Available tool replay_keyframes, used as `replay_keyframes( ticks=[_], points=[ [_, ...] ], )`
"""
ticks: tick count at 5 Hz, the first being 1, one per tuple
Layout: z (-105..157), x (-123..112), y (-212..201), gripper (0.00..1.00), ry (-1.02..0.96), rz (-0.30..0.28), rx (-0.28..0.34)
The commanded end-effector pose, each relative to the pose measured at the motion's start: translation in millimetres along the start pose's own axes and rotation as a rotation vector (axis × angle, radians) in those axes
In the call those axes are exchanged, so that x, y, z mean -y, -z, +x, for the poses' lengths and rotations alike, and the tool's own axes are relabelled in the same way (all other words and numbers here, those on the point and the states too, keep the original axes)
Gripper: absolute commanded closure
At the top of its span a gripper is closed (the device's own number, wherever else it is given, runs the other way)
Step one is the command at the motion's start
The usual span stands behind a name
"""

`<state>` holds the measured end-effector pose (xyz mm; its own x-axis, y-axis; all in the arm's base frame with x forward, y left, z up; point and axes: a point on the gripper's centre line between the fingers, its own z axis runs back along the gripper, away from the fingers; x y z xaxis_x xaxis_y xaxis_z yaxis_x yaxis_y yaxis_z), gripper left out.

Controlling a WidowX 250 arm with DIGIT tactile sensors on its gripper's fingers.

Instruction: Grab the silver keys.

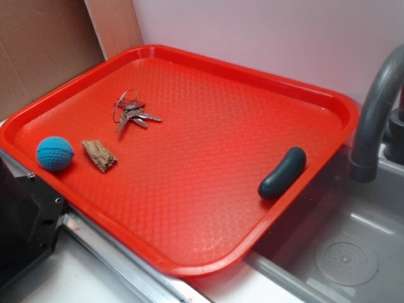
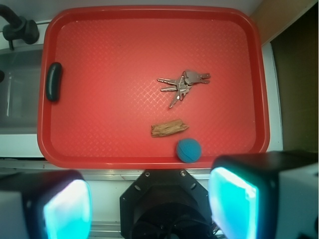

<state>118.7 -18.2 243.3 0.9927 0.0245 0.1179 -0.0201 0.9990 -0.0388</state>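
The silver keys (image 2: 182, 83) lie flat on the red tray (image 2: 99, 30), in the wrist view a little toward 2 o'clock from the tray's centre. Several blades fan out toward 9 o'clock and 7 o'clock from the wire rings. Nothing touches them; bare tray all round.

Nearest neighbour: the brown wood chip (image 2: 169, 128), at 6 o'clock from the keys, clearly apart. The blue ball (image 2: 189, 150) sits just beyond the chip, same direction, close to the tray's near rim. A dark green pickle-shaped object (image 2: 53, 81) rests against the rim at 9 o'clock, well apart from the keys.

In the exterior view the tray overhangs a sink (image 1: 353, 252); a grey faucet (image 1: 375, 107) stands at 3 o'clock.

Gripper (image 2: 149, 204): two fingers (image 2: 234, 201) show at the bottom edge of the wrist view, spread wide apart, holding nothing. It hangs high above the near rim of the tray, not over the keys. Only the arm's black base appears in the exterior view, at the left edge.

Progress: judged as the very start. No approach made, keys untouched. Remaining: travel toward 12 o'clock until centred over the bunch, descend, close, lift. Flat, thin keys probably call for a low descent, aimed at the ring cluster where the bunch is thickest.
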Motion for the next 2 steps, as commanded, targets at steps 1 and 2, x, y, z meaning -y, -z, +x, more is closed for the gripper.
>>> replay_keyframes(
  ticks=[1,2],
  points=[
    [0,0,0,0.0,0.0,0.0,0.0],
    [20,-24,48,0.0,-0.153,0.058,0.026]
  ],
)
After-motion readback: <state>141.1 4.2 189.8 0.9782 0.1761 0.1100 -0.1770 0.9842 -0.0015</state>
